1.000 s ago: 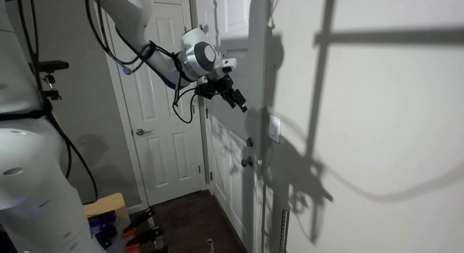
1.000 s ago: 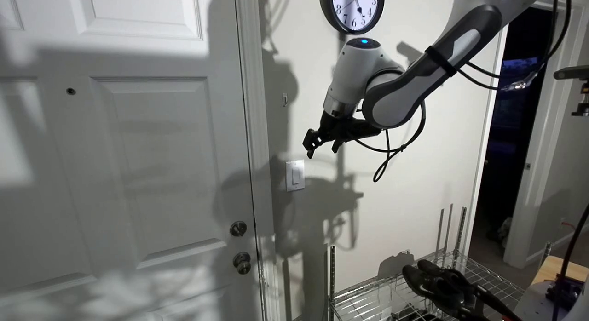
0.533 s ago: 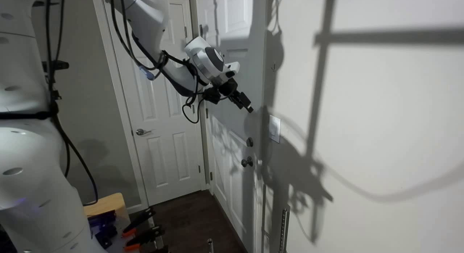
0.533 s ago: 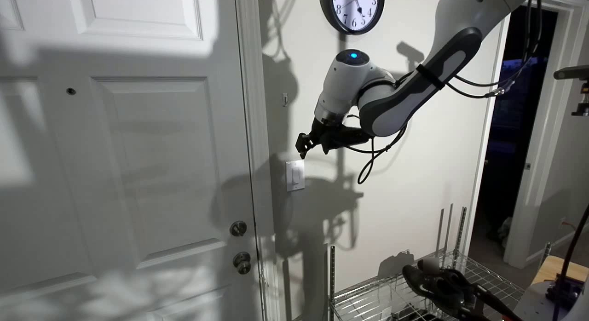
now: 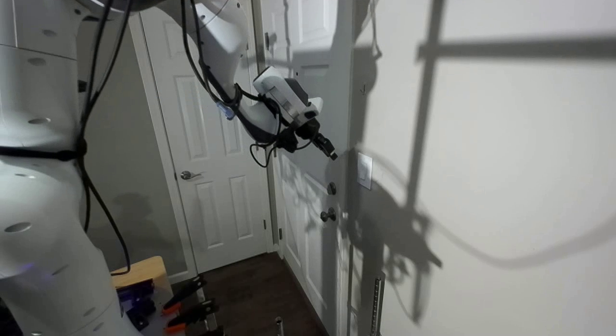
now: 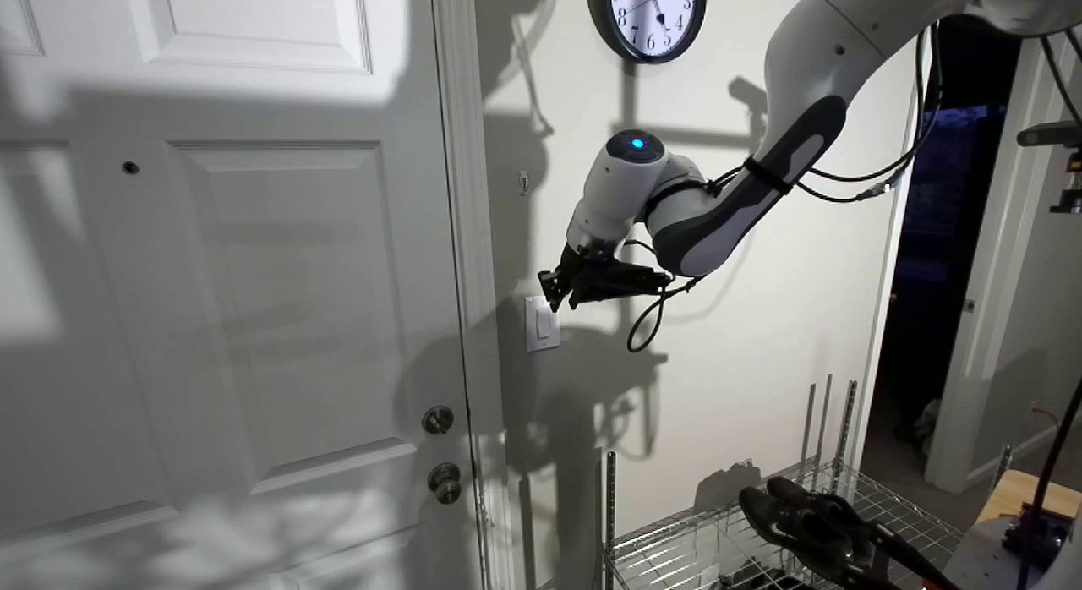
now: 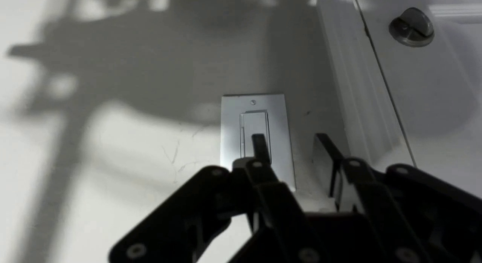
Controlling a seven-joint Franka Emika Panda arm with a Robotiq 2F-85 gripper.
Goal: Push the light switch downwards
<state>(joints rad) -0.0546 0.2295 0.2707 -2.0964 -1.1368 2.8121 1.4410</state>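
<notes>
Claw (image 7: 290, 140) partly hides light switch (image 7: 254, 123) beside doorframe (image 7: 356, 67)

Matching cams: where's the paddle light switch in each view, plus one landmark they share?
In an exterior view: paddle light switch right of centre, just below mid-height.
In an exterior view: paddle light switch near centre, top edge partly behind the gripper.
In the wrist view: paddle light switch near centre, partly behind the gripper.
Shared landmark: deadbolt, lower left of the switch in both exterior views; in the wrist view, deadbolt upper right.
</notes>
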